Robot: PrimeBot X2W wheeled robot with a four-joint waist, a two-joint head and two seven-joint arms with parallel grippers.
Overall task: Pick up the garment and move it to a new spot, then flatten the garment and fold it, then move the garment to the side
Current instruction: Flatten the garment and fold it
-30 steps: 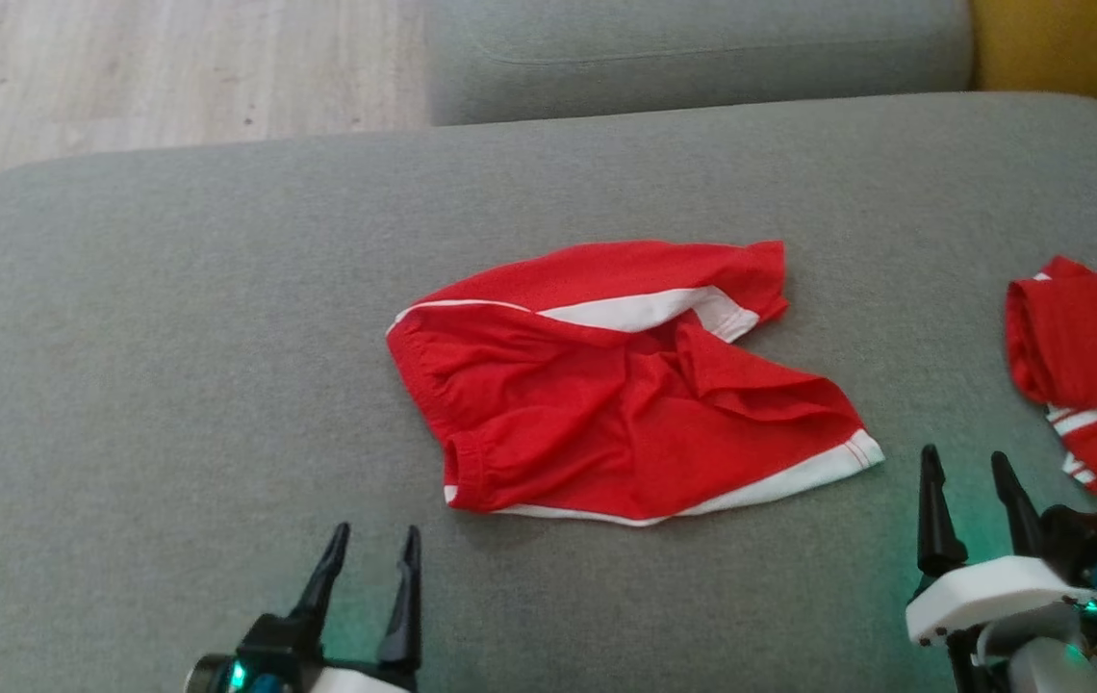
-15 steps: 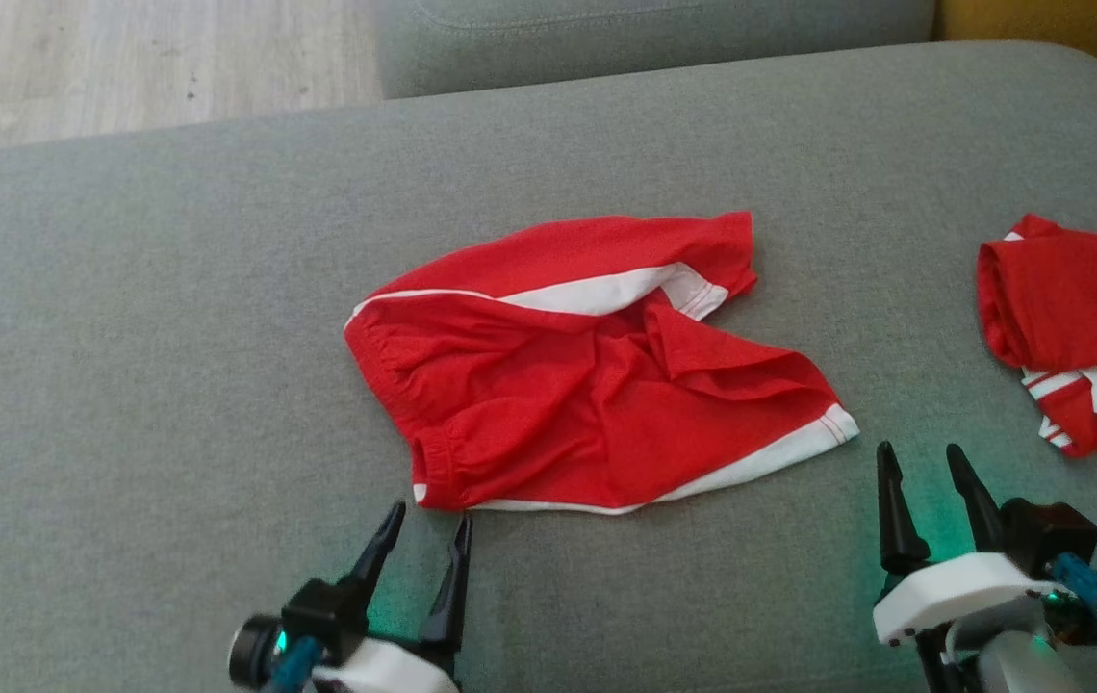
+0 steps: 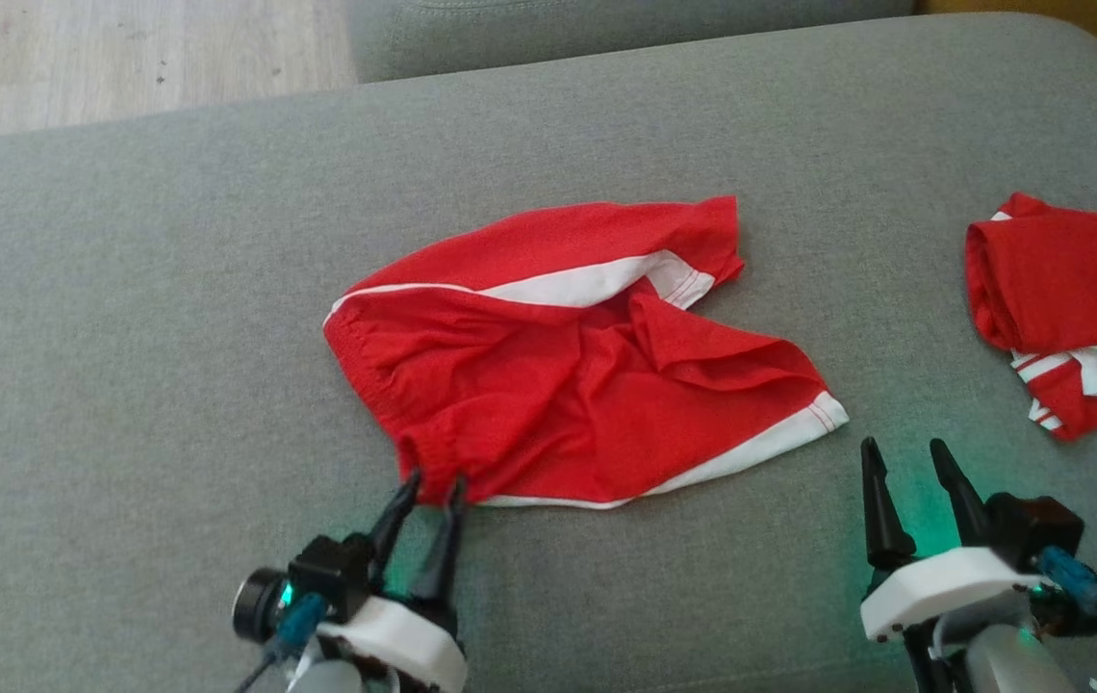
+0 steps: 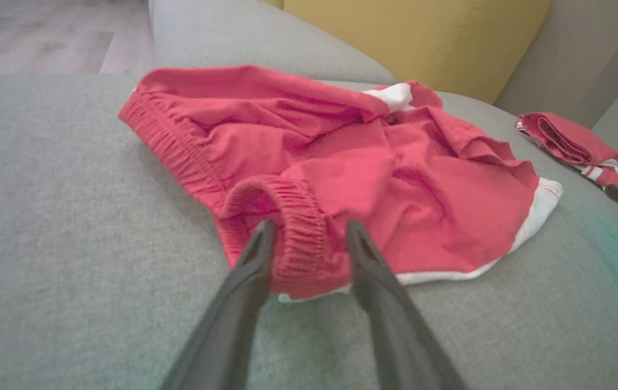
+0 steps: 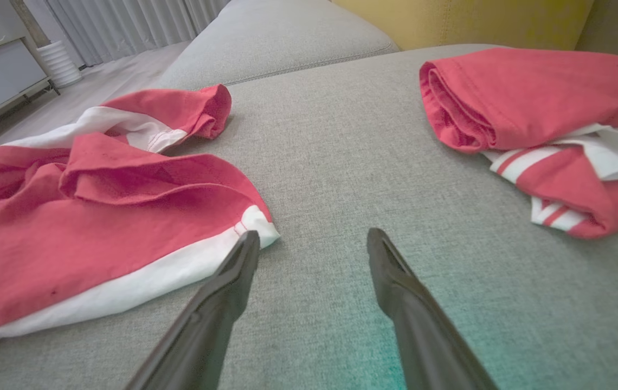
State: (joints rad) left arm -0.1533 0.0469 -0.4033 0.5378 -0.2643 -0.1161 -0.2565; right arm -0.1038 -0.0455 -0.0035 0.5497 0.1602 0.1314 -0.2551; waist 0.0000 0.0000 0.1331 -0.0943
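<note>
The red shorts (image 3: 568, 385) lie crumpled on the grey sofa (image 3: 125, 337), near the middle of the seat and just beyond both end effectors. Their long axis runs left to right: the elastic waistband (image 3: 361, 375) is at the left end, and the two leg openings with white hems are at the right.

The left end effector (image 3: 434, 478) is placed at the near left corner of the shorts. In the left wrist view, one finger is seen on each side of the gathered waistband corner, so that the fold sits between them. The jaws are parted about as wide as that fold, and no pinch or lift of the cloth can be made out; the shorts rest flat on the sofa.

The right end effector (image 3: 903, 448) is held wide and empty over bare sofa, just to the right of the near white hem (image 3: 760, 448). It is close to the hem's corner but apart from it.

A second red garment (image 3: 1058, 289), folded, lies well apart at the far right edge.

The left arm is judged to be the nearer one, with the cloth already between its fingers. The coming move is judged to turn on the closing of those fingers on the waistband. For the right arm, a short reach to the left, towards the hem corner, would be needed.
</note>
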